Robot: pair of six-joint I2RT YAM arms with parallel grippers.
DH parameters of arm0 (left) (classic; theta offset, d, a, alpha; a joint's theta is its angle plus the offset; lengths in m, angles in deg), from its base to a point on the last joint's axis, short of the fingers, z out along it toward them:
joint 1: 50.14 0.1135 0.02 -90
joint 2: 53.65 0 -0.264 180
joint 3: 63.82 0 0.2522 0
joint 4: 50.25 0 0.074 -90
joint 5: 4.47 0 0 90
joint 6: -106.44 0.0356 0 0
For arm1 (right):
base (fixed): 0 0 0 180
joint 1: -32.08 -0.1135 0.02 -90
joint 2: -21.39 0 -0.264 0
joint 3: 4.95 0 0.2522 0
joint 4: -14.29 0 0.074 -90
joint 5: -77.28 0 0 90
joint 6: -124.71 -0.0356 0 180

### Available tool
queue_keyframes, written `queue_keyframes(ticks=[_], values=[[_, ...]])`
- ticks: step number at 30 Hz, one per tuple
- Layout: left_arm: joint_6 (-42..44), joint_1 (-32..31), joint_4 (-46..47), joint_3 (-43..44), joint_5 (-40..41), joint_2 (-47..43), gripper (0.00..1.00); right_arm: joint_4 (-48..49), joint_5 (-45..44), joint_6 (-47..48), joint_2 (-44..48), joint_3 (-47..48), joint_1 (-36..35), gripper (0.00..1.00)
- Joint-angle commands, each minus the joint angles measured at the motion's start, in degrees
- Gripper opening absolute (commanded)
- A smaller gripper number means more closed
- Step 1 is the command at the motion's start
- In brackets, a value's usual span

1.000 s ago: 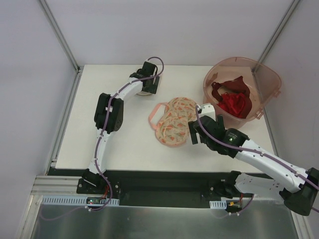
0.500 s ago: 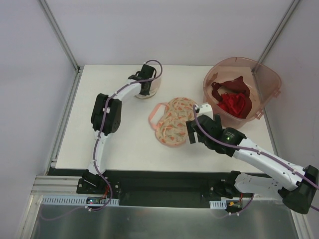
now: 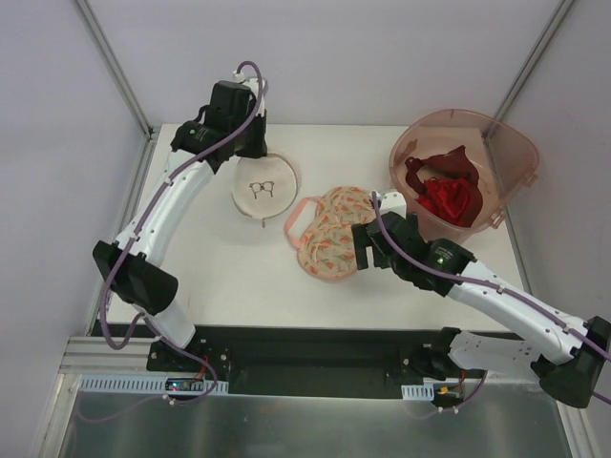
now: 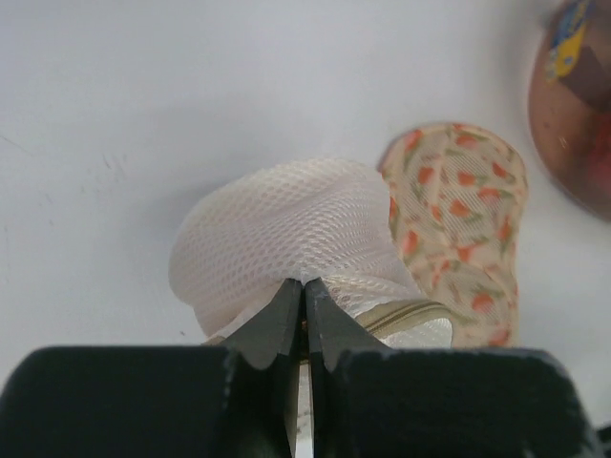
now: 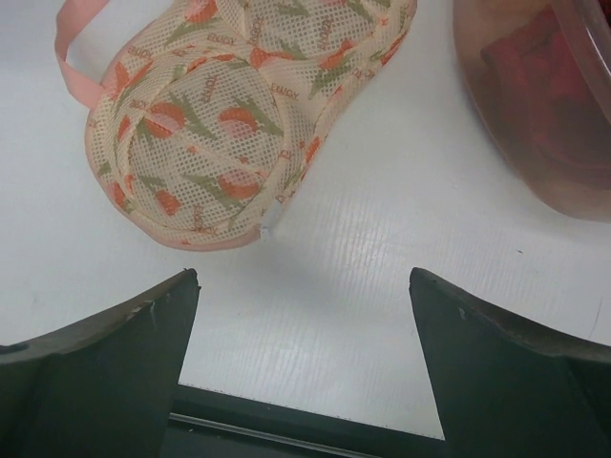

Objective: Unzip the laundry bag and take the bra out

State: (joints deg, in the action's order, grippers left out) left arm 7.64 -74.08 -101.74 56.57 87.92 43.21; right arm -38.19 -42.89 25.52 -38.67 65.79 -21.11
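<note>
The laundry bag [image 3: 264, 189] is a cream-white mesh pouch with a small glasses motif, at the back middle of the table. In the left wrist view its mesh dome [image 4: 286, 234] bulges just beyond my fingertips and its zip tape [image 4: 410, 315] runs along the rim. My left gripper [image 3: 244, 145] [image 4: 304, 286] is shut, pinching the bag at its zipped rim. The bra is hidden. My right gripper [image 3: 368, 246] [image 5: 304, 286] stands open and holds nothing, well above bare table just right of a floral mesh piece.
A floral orange-patterned piece [image 3: 329, 234] [image 5: 229, 105] [image 4: 458, 219] with a pink strap lies mid-table, right of the bag. A pink basin [image 3: 506, 143] [image 5: 535, 114] at the back right holds a dark red garment [image 3: 447, 191]. Metal posts stand at the back corners.
My left jaws have closed on the bag's rim, and the left arm has swung back and to the left, uncovering the bag. The right gripper has crept slightly towards the floral piece.
</note>
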Motion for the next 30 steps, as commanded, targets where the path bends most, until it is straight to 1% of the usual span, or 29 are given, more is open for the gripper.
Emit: queue_keyframes(ticks=[1, 3, 5, 6, 7, 8, 9, 11, 13, 14, 16, 17, 18, 19, 20, 21, 22, 23, 24, 26, 28, 29, 30], values=[[-4.6, 0.6, -13.0, 1.0, -9.0, -2.7, 0.0, 0.5, 1.4, -3.0, 2.2, 1.3, -0.3, 0.96], [-6.0, 1.6, -12.8, -2.1, -10.0, -4.7, 0.0, 0.0, 1.5, -4.0, 2.4, 1.1, -0.3, 0.96], [-6.8, 3.0, -11.8, -3.8, -10.3, -3.8, 0.0, -0.2, 1.7, -5.1, 2.6, 0.8, -0.7, 0.96], [-7.3, 4.9, -11.2, -4.6, -11.0, -2.9, 0.19, -0.1, 2.0, -5.3, 2.5, 0.7, -0.7, 0.96], [-7.8, 5.8, -10.6, -4.4, -11.5, -1.7, 0.95, 0.0, 2.2, -5.5, 2.3, 0.7, -1.1, 0.96], [-8.7, 6.4, -10.9, -3.7, -11.0, 1.5, 0.99, 0.0, 2.7, -5.7, 2.3, 0.9, -1.4, 0.96], [-10.7, 6.8, -11.5, -1.8, -10.4, 3.1, 0.99, -0.1, 2.8, -5.9, 2.1, 1.1, -1.7, 0.96], [-12.3, 7.1, -12.4, -0.6, -10.4, 5.1, 0.99, -0.8, 1.9, -6.4, 1.9, 1.9, -2.8, 0.97], [-14.8, 5.9, -11.3, -3.2, -7.9, 3.3, 0.99, -2.7, 0.0, -6.7, 2.1, 2.9, -4.8, 0.96], [-14.8, 5.0, -10.2, -4.7, -5.6, 0.2, 0.99, -3.1, -1.9, -7.0, 2.4, 2.8, -5.5, 0.96], [-13.1, 3.2, -6.5, -10.5, -2.7, -3.8, 0.99, -3.9, -2.7, -7.8, 3.2, 1.8, -6.1, 0.96], [-11.3, 1.6, -5.5, -12.7, -2.7, -7.8, 0.99, -4.0, -2.7, -7.9, 3.4, 1.5, -6.1, 0.97], [-10.2, 0.8, -4.6, -17.3, -2.7, -9.8, 0.99, -3.8, -2.7, -8.0, 3.4, 1.0, -6.2, 0.97], [-9.2, 0.0, -2.9, -19.8, -2.7, -11.8, 0.99, -3.8, -2.5, -8.1, 3.5, 0.3, -6.2, 0.97], [-7.8, -1.4, -2.3, -22.1, -2.7, -15.7, 0.99, -3.7, -2.4, -8.0, 3.4, 0.1, -6.2, 0.96], [-6.7, -2.1, -1.5, -26.9, -3.5, -17.6, 0.99, -3.4, -2.3, -8.1, 3.0, -0.1, -6.3, 0.96], [-5.5, -2.8, 0.5, -29.5, -5.0, -19.3, 0.99, -3.1, -2.0, -8.0, 2.7, -0.3, -6.4, 0.96], [-4.2, -3.3, 1.9, -32.2, -8.9, -22.7, 0.99, -2.9, -1.6, -7.8, 2.3, -0.2, -6.3, 0.96], [-2.0, -4.4, 3.5, -36.9, -10.6, -24.4, 0.99, -2.2, -1.5, -7.7, 1.4, 0.0, -6.3, 0.96], [-1.4, -5.1, 7.6, -40.3, -13.5, -27.5, 0.99, -1.6, -0.4, -7.3, 0.3, 0.7, -6.5, 0.96], [-0.8, -6.0, 9.6, -42.0, -13.0, -28.2, 0.99, -1.3, -0.3, -7.2, -1.1, 1.6, -7.0, 0.96], [-0.8, -6.3, 10.0, -41.7, -11.6, -27.3, 0.99, -1.4, -0.7, -7.1, -1.5, 2.4, -7.2, 0.96], [-1.1, -6.6, 10.0, -40.2, -7.1, -26.4, 0.99, -1.9, -1.1, -7.2, -1.7, 2.8, -7.6, 0.96]])
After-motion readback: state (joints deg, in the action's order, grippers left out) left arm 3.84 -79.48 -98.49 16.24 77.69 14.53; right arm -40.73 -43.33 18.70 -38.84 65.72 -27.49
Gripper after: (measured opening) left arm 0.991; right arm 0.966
